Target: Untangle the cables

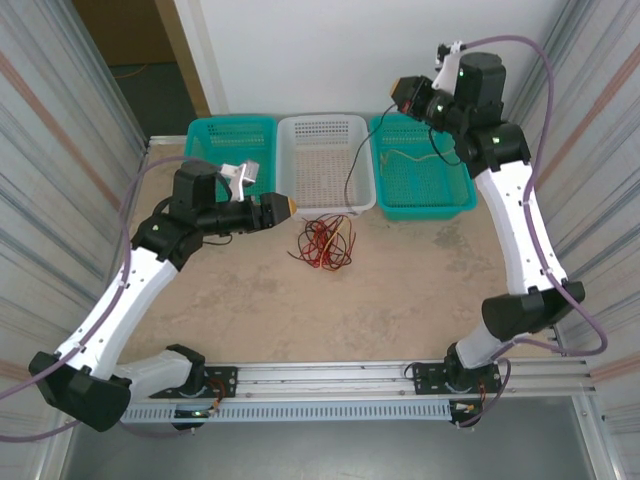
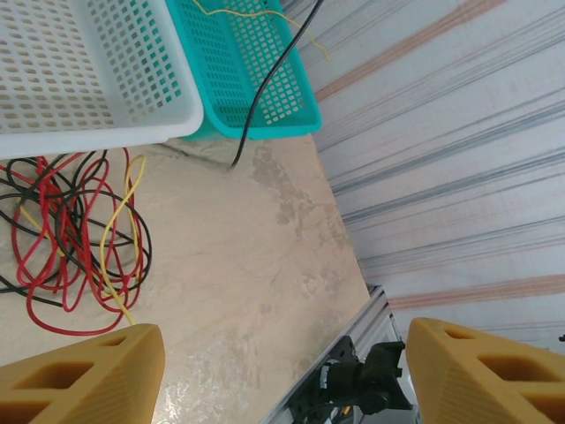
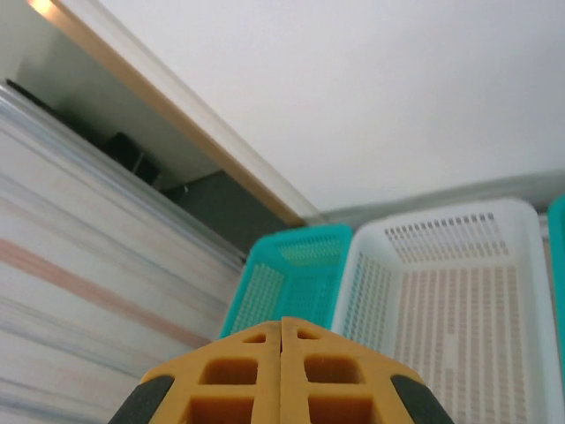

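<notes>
A tangle of thin red, black and yellow cables (image 1: 325, 242) lies on the table just in front of the white basket (image 1: 325, 185); in the left wrist view this tangle (image 2: 75, 231) sits at the left edge. My left gripper (image 1: 287, 208) hovers just left of it, open, with nothing between its fingers (image 2: 282, 380). My right gripper (image 1: 403, 96) is raised high over the baskets with its jaws pressed together (image 3: 281, 329). A single black cable (image 1: 350, 178) hangs from it, its lower end (image 2: 262, 88) near the table. A yellow cable (image 1: 405, 155) lies in the right teal basket (image 1: 440, 205).
Three baskets stand in a row at the back: a teal one (image 1: 230, 135) on the left, the white one in the middle and a teal one on the right. Corrugated walls close in both sides. A metal rail (image 1: 340, 385) runs along the near edge.
</notes>
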Robot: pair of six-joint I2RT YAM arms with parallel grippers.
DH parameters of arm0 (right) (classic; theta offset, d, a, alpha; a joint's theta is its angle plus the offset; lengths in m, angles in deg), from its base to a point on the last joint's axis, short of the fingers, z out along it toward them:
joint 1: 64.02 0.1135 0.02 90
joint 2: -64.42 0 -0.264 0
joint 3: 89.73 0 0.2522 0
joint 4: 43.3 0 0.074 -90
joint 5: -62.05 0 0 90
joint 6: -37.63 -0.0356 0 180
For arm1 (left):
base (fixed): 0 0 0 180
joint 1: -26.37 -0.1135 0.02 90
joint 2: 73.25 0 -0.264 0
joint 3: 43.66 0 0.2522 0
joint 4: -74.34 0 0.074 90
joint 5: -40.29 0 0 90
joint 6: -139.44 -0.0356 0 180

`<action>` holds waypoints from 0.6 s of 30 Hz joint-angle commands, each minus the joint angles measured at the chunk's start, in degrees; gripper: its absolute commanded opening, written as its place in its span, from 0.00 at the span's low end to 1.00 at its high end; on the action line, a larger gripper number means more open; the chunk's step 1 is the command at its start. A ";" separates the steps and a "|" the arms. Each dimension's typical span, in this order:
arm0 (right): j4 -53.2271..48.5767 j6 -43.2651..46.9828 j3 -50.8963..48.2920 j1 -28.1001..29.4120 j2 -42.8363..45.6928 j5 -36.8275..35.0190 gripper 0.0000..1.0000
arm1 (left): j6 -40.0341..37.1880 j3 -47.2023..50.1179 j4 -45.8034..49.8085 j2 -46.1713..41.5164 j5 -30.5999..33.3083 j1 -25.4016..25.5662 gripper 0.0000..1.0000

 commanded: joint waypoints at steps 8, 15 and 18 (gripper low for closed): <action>-0.06 -2.06 22.13 -2.23 -12.64 -4.56 0.00 | 2.60 4.32 -3.49 -1.79 3.89 -0.19 0.68; 6.11 -8.05 27.76 -4.25 -18.08 0.01 0.00 | 2.78 8.13 -3.66 -2.85 6.66 -0.19 0.65; 10.77 -9.92 27.57 -4.35 -18.02 1.87 0.00 | 3.45 10.18 -4.69 -2.68 6.82 -0.18 0.64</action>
